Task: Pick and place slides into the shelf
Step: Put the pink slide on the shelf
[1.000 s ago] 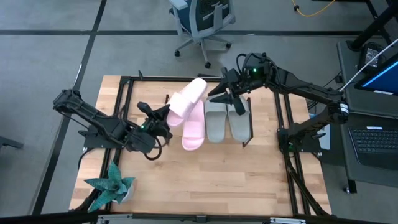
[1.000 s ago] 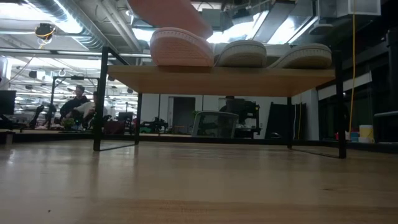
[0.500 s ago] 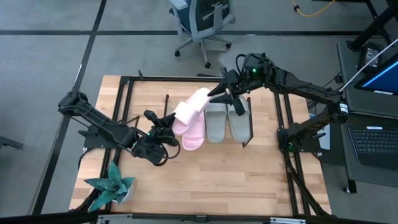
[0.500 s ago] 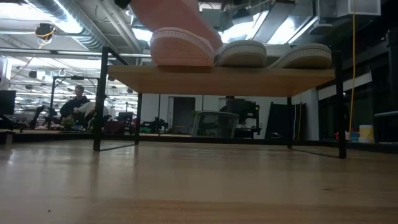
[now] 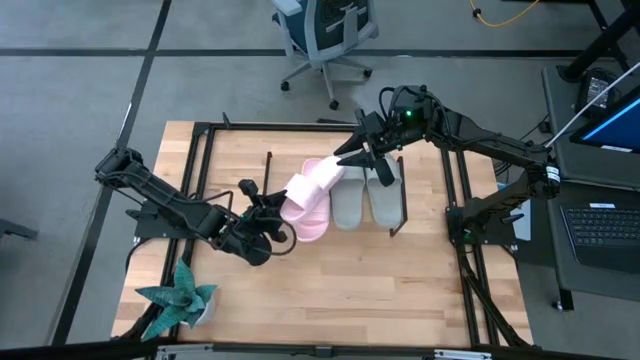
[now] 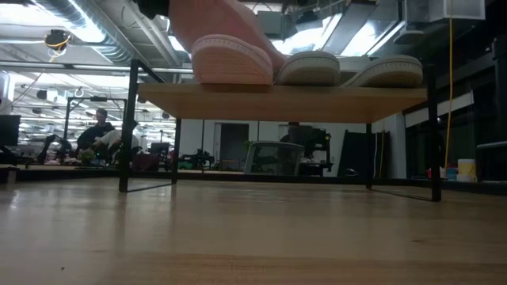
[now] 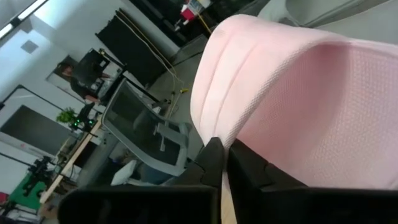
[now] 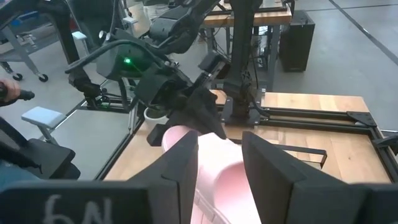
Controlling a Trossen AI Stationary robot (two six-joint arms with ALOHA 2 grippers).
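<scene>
Centre of high view: three slides sit on the shelf (image 5: 404, 205), two grey-green (image 5: 365, 198), one pink (image 5: 312, 222). We see the left gripper (image 5: 282, 211), jaws clamped on the fourth pink slide (image 5: 312, 182), tilted above the pink one. Right gripper (image 5: 362, 155) hovers, jaws parted. We judge one placement remains.

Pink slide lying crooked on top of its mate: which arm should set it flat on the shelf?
Left. Its gripper already holds the pink slide; the right gripper hovers open over the grey-green slides.
</scene>
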